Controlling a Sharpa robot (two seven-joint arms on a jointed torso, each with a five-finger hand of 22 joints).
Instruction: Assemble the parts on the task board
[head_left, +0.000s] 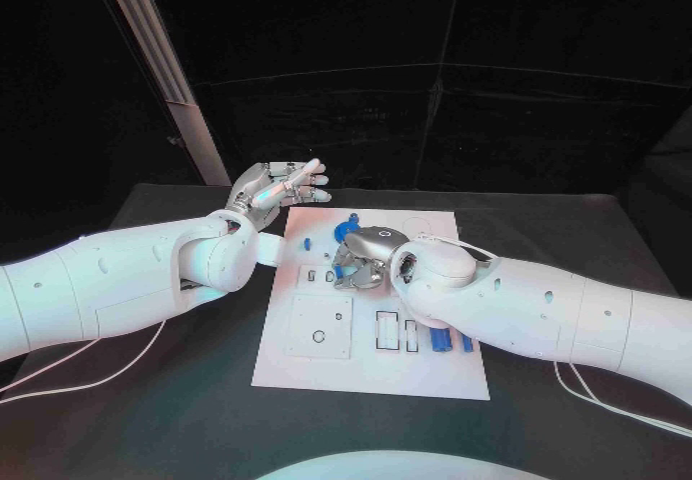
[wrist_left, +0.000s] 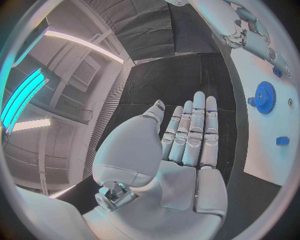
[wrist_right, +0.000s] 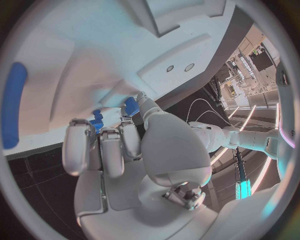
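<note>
The white task board (head_left: 368, 370) lies mid-table, cut with outlined slots, and no writing on it can be read. A blue gear (wrist_left: 265, 96) stands near its far end, and blue parts (head_left: 441, 340) lie beside empty slots at the near right. The right hand (head_left: 368, 258) hovers over the board's middle, fingers curled beside a small blue piece (wrist_right: 130, 106); whether it grips, I cannot tell. The left hand (head_left: 277, 187) hangs flat and empty at the board's far left corner, bare black table (head_left: 144, 400) around.
</note>
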